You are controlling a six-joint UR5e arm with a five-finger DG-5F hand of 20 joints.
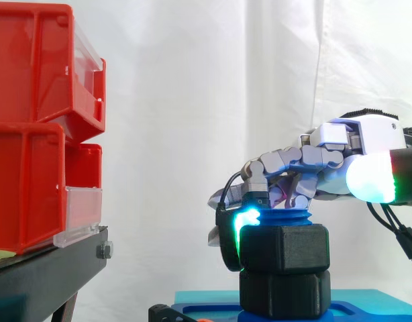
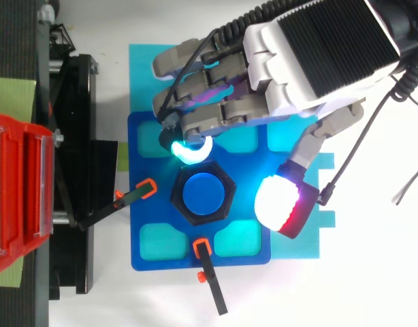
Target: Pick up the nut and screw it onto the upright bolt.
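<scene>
The fingers (image 2: 216, 116) are loosely bent and released, closed on nothing: one cyan-glowing tip (image 1: 248, 218) curls down against the upper left rim of the nut (image 1: 284, 248). The thumb's white-and-red pad (image 2: 284, 204) stands off to the nut's other side, apart from it (in the side view it hangs higher than the nut's top). The hand (image 1: 367, 137) reaches in from the right, palm down, above the nut.

The black six-sided nut sits on the upright blue bolt (image 2: 203, 194), whose threaded top shows just above it. A second black hex block (image 1: 284, 294) lies directly under the nut, touching it. Both stand at the middle of a blue fixture plate (image 2: 144, 231), which lies on a teal mat (image 2: 144, 68) on the white worktop (image 2: 372, 286).

Two black clamps with orange ends (image 2: 131, 197) (image 2: 209, 276) point in at the plate's left and lower edges. Further left are red bins (image 1: 31, 80) on a black stand (image 1: 45, 268), before a white curtain (image 1: 192, 100).
</scene>
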